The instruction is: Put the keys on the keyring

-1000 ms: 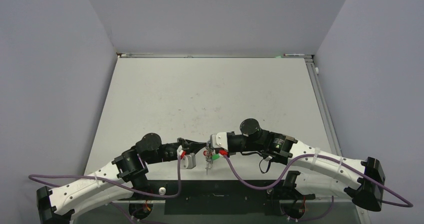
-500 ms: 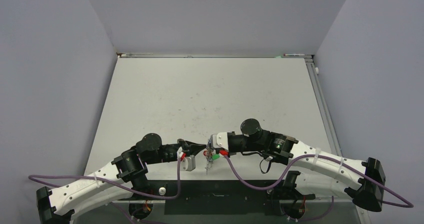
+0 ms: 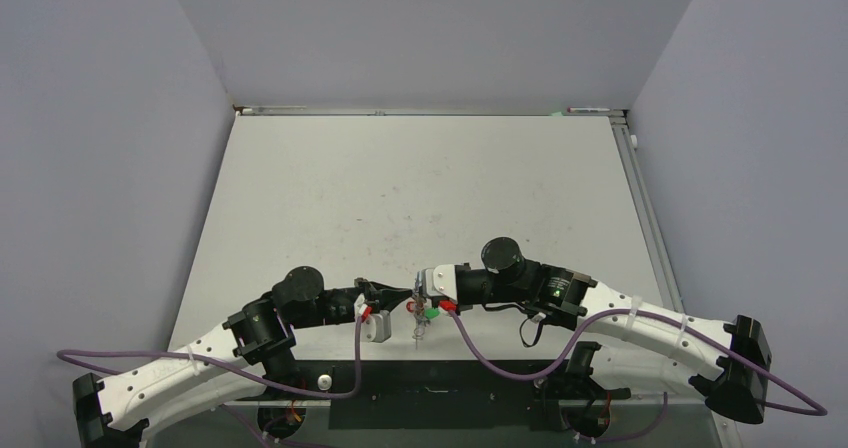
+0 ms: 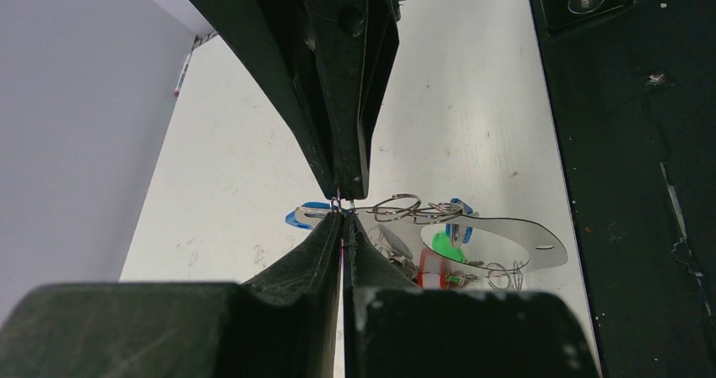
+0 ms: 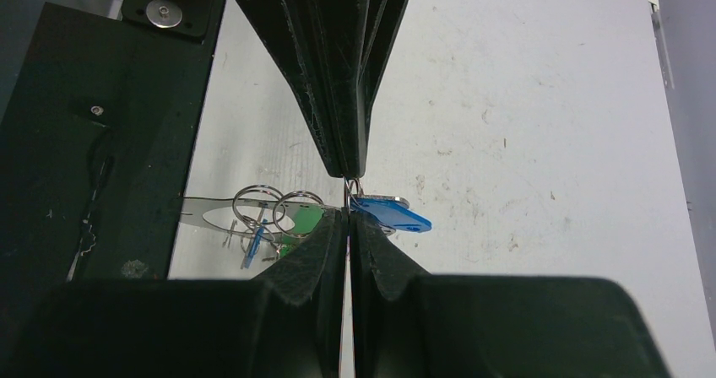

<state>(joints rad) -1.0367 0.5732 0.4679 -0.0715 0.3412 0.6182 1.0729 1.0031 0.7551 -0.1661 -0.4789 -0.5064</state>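
Left fingers (image 4: 338, 99): pressed together with no gap, the tips pinching a thin silvery wire that we take for the keyring (image 4: 365, 211). Right fingers (image 5: 342, 83): likewise narrowed to nothing, nipping the small loop at the head of a blue-tagged key (image 5: 391, 214), which juts to the right of the tips. Just beyond the left pinch: two small split rings (image 4: 397, 206) strung side by side, then a green tag (image 4: 442, 244), a red tag (image 4: 431, 270) and a second blue one among the keys (image 3: 419, 320). A flat silvery piece (image 4: 515, 233) with a slot is among them; we cannot identify it. Seen from above, the two arms meet tip to tip near the near edge of the bench (image 3: 420, 188). The bunch hangs between and just below them, and we cannot tell whether it touches the bench. Change over the last second: none that we can detect. Both arms keep the same posture and the bunch the same place. We judge this a held, very fine threading step. Several keys look already gathered, and the blue-tagged key is the one in hand. Whether its loop has passed onto the wire is not visible. A slip at both pinches would likely drop the bunch.
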